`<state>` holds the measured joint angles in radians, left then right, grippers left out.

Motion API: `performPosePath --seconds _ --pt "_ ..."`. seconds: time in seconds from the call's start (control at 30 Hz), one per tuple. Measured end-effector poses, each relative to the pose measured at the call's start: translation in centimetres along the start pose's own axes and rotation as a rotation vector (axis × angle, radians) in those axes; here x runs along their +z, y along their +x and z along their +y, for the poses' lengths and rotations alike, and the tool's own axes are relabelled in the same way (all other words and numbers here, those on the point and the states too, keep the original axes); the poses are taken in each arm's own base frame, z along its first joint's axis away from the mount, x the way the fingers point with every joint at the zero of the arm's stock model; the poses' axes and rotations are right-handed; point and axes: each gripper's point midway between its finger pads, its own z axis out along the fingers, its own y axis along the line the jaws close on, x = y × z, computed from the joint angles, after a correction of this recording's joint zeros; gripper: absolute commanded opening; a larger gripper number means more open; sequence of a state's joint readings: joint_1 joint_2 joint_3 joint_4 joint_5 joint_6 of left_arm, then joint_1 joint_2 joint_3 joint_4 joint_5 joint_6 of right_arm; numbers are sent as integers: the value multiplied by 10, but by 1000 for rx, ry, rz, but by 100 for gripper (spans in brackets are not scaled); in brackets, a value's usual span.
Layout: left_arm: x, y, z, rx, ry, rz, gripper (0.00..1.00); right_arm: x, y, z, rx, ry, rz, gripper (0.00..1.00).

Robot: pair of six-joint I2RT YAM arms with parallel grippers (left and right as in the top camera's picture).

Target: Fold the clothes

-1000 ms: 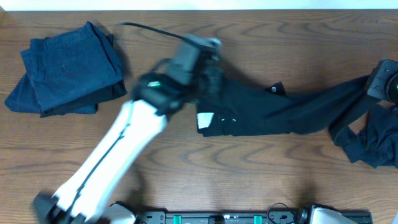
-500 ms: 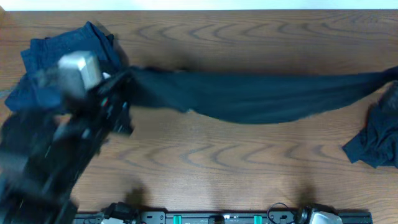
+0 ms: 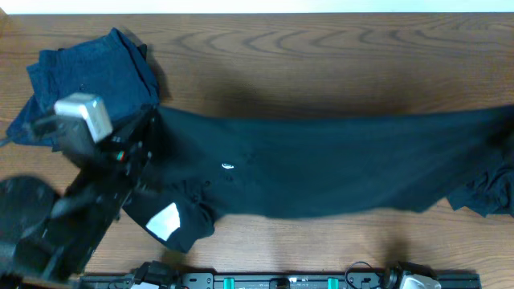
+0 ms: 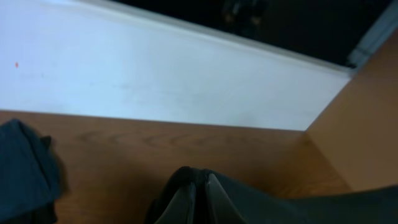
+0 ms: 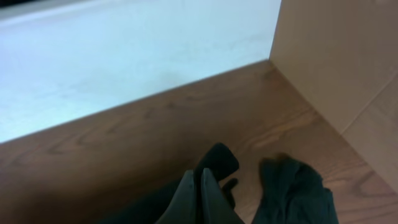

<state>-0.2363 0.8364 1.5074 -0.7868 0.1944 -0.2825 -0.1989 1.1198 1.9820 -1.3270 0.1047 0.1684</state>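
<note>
- Stretching from left to right over the brown wooden bench (image 3: 281, 56), a long dark navy fabric garment (image 3: 321, 164) is pulled out broad between the two arms. Its right end runs off the edge of the overhead view.
- Whether its middle rests on the bench or hangs just above it cannot be told.
- A small white mark (image 3: 228, 166) shows on the garment's left half. A white rectangular label (image 3: 165, 221) sits on the lower left corner, which droops toward the front edge.
- The left claw (image 4: 200, 179) has its jaws pressed together, with dark fabric bunched around the fingers (image 4: 186, 202). It holds the garment's left end.
- The right claw (image 5: 198, 180) is likewise narrow, its fingers (image 5: 185, 200) tight together on the garment's right end. A dark fold pokes out beyond the tips.
- The black left arm (image 3: 56, 225) reaches in from the lower left, and a grey box-shaped camera (image 3: 80, 120) rides on its wrist.
- A folded pile of blue clothes (image 3: 88, 76) sits at the upper left, just beside the garment's left end.
- A crumpled heap of dark blue cloth (image 3: 490, 193) lies at the right edge, meeting the garment's lower right border. In the right wrist view it sits just right of the claw.
- A white wall (image 4: 155, 81) and a light wooden side panel (image 5: 348, 56) close off the far side of the bench.
</note>
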Motion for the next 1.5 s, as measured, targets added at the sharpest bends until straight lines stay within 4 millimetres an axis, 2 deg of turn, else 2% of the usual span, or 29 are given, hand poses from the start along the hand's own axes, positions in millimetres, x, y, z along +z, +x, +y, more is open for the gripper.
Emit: performPosePath --seconds 0.07,0.2,0.33,0.5,0.63,0.7,0.73,0.8,0.83,0.9,0.97,1.03,1.07,1.13,1.2,1.27,1.4,1.5 --pt "18 3 6 -5 -22 33 6 18 2 2 -5 7 44 1" --pt "75 15 20 -18 -64 120 6 74 14 7 -19 23 179 1" --pt "156 33 40 -26 -95 193 6 140 30 16 -28 17 302 1" --pt "255 50 69 -27 -103 171 6 240 39 31 -24 -9 336 1" --pt "303 58 94 -29 -113 127 6 299 29 41 -13 -36 254 1" --pt "315 49 104 -29 -117 89 6 317 18 45 -3 -52 191 1" --pt "319 37 105 -25 -113 55 6 321 10 48 5 -60 155 1" --pt "320 -3 104 -16 -104 -37 6 322 -8 51 27 -73 83 1" --pt "315 -31 102 -8 -96 -94 6 320 -18 52 41 -78 49 1" --pt "298 -85 92 10 -79 -205 6 313 -35 54 60 -82 3 1" --pt "268 -138 78 28 -59 -303 6 305 -50 54 69 -85 -33 1" --pt "245 -155 66 32 -43 -304 6 295 -59 54 69 -83 -48 1" --pt "238 -152 63 28 -41 -272 6 290 -59 54 67 -80 -42 1" --pt "228 -131 61 3 -52 -155 6 280 -50 49 58 -57 4 1" --pt "225 -89 71 -42 -93 16 6 274 -30 42 46 -25 87 1" --pt "226 -34 88 -100 -155 226 6 273 -6 37 32 1 181 1" --pt "219 96 127 -229 -303 689 6 273 61 23 -6 57 416 1" --pt "203 165 144 -293 -379 947 6 276 108 15 -27 87 560 1"
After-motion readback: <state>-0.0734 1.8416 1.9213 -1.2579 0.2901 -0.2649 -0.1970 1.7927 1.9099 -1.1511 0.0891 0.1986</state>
